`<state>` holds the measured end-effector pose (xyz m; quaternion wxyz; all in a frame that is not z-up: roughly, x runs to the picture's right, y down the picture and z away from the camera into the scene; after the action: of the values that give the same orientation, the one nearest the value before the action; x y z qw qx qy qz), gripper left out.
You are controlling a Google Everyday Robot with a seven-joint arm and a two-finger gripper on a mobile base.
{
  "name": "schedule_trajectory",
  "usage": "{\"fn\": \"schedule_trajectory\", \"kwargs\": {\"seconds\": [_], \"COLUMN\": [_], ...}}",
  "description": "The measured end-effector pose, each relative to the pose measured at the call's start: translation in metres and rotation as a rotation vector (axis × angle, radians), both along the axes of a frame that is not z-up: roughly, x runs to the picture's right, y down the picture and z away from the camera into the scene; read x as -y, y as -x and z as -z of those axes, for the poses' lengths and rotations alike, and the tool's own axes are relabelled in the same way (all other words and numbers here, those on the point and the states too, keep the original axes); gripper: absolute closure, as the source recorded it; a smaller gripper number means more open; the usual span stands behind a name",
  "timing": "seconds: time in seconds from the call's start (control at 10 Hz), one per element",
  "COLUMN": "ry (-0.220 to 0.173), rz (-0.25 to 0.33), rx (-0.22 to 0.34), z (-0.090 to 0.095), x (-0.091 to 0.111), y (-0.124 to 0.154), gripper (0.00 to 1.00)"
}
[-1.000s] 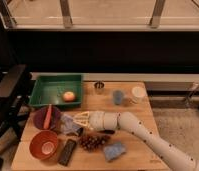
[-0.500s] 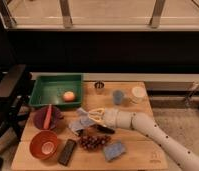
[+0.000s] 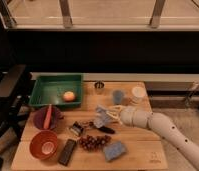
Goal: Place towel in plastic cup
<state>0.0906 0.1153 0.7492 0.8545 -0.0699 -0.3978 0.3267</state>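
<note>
While the gripper (image 3: 106, 117) is clamped on the towel (image 3: 101, 115) above the table (image 3: 138, 145) — the plastic cup (image 3: 118, 96) stands near, apart.

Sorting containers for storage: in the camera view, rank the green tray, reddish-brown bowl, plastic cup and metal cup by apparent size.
1. Green tray
2. Reddish-brown bowl
3. Plastic cup
4. Metal cup, though it sits farthest back

The gripper, beside the plastic cup, holds the towel.
</note>
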Motion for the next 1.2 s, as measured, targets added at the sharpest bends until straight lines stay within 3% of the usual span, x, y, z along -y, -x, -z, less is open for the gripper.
{"fn": "schedule_trajectory", "kwargs": {"seconds": [0.1,0.7,0.9,1.2], "ry": [0.003,0.003,0.02,0.057], "rz": [-0.03,-0.028,-0.051,-0.103], "rx": [-0.037,-0.037,-0.071,-0.158], "z": [-0.002,-0.002,-0.006,-0.014], "x": [0.0,0.0,-0.003,-0.012], "y": [-0.018,-0.016,-0.023,-0.068], "gripper": [1.0,1.0,1.0,1.0]}}
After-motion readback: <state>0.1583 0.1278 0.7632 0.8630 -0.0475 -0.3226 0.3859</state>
